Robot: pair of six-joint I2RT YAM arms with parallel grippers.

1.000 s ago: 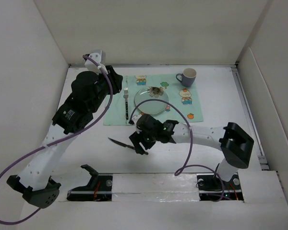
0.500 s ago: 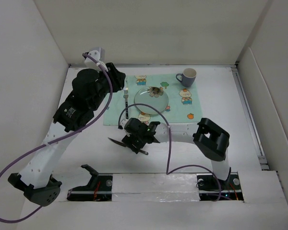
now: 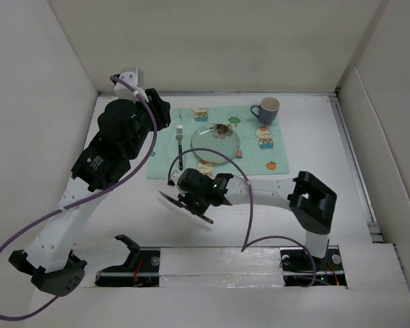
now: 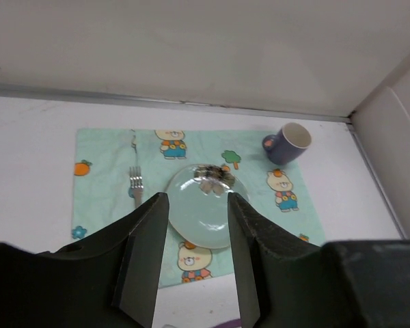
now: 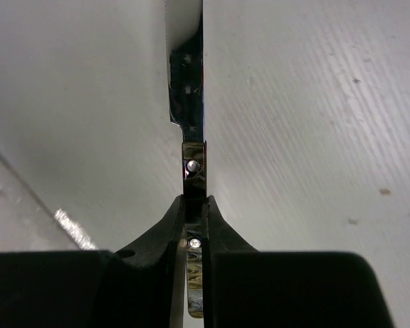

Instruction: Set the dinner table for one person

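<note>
r gripper (image 3: 193,199) is clenched on the knife (image 3: 168,197), over the dinner table (image 3: 314,143), near-left of the placemat (image 3: 260,154). knife axis runs diagonal; fork (image 3: 180,140) lies near-far. the free strip right of the plate (image 3: 216,142) lies far-right of the jaws: yaw first, avoid the mug (image 3: 265,109). l gripper (image 4: 196,205) is released, farther off.

I see a mint-green cartoon-printed cloth placemat (image 4: 102,191) under a clear glass plate (image 4: 201,215), a silver fork (image 4: 136,186) at its 9 o'clock, a blue ceramic mug (image 4: 287,142) at 2 o'clock, and a steel knife (image 5: 188,68) at 7 o'clock.
</note>
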